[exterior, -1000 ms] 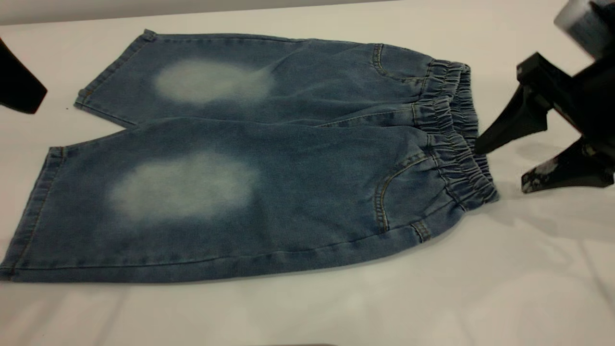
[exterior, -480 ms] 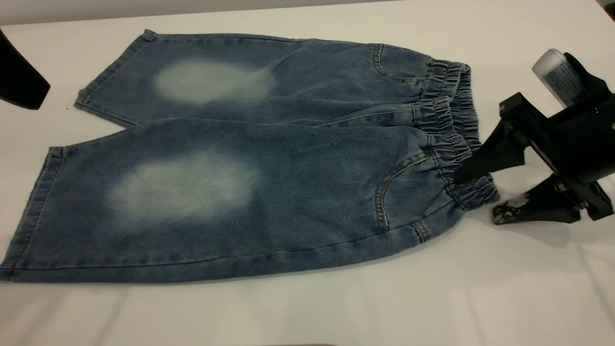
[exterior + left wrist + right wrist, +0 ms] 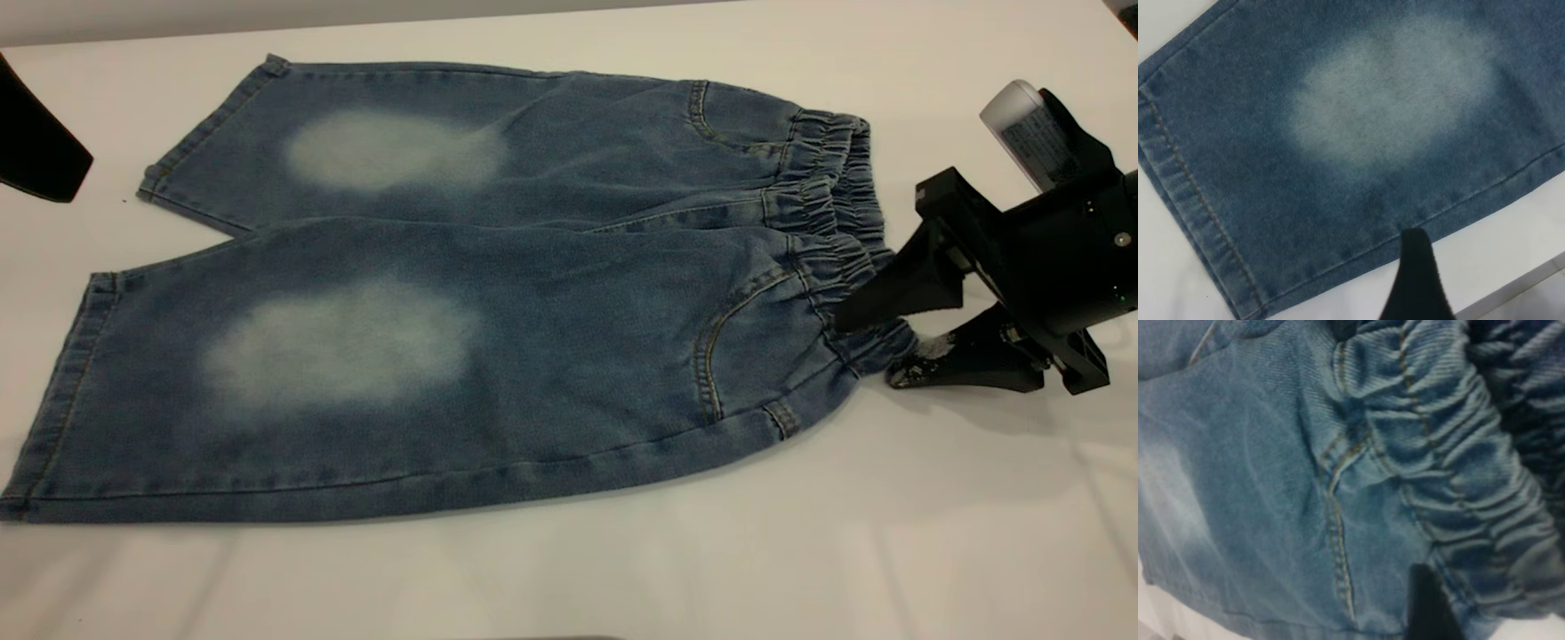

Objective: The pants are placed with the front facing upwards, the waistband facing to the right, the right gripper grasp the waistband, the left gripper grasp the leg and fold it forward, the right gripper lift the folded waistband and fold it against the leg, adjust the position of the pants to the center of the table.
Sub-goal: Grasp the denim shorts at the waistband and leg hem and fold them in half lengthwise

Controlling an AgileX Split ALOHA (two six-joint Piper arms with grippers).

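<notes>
On the table [image 3: 889,533], the right gripper [image 3: 862,347] straddles the waistband [image 3: 845,258].

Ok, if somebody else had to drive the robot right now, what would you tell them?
Right gripper: open, one finger over the waistband at its near end, the other on the table beside it. Not closed yet.
Left gripper: at the far left edge, off the cloth; fingers unclear.
Pants: flat, front up, waistband to the right.
Done: nothing folded.
Left: pinch waistband, grab leg, both folds, centre.
</notes>
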